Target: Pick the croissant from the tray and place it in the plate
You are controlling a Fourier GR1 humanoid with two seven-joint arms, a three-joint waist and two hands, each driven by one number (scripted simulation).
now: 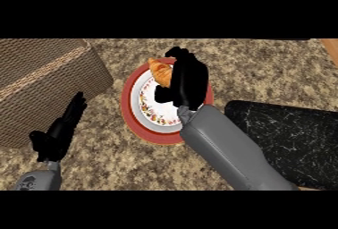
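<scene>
A golden croissant (pixel 159 70) shows over the far part of the red-rimmed plate (pixel 134 105), partly hidden behind my right hand (pixel 184 79). The right hand is over the plate with its fingers curled round the croissant. The black marbled tray (pixel 290 138) lies at the right, under and beside my right forearm, with nothing visible on it. At the lower left my left hand (pixel 61 127) rests open, fingers pointing up, apart from the plate.
A woven wicker basket (pixel 40 76) fills the upper left, close to the left hand and the plate's left rim. A strip of wooden edge (pixel 330 47) shows at the upper right. The counter (pixel 264 71) is speckled beige stone.
</scene>
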